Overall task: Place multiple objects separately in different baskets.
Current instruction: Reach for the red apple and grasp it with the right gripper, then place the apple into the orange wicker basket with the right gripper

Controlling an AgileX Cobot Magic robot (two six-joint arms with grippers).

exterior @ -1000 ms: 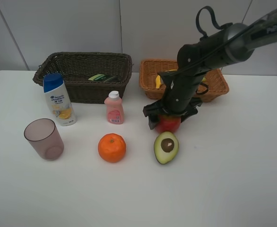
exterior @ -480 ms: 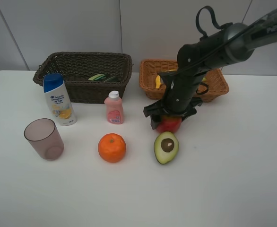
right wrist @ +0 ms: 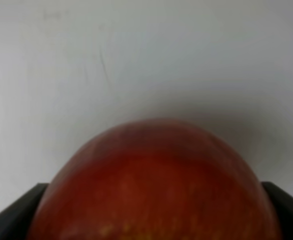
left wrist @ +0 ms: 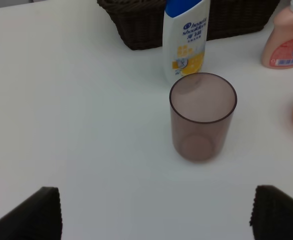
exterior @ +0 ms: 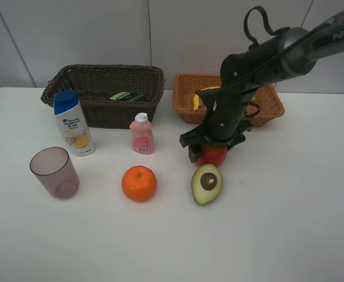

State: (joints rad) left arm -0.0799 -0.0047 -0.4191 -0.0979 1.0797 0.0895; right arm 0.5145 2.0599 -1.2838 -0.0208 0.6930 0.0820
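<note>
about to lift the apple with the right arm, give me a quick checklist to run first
1. Right gripper closed on red apple: ok, fingers meet both sides in the wrist view.
2. Apple off the table: not ok, it rests there.
3. Halved avocado clear of the apple: cannot tell, it lies right beside it.
4. Room in the light tan basket: cannot tell, mostly hidden; a banana shows inside.
5. Left gripper out of the way: ok, open, near the mauve cup.
</note>
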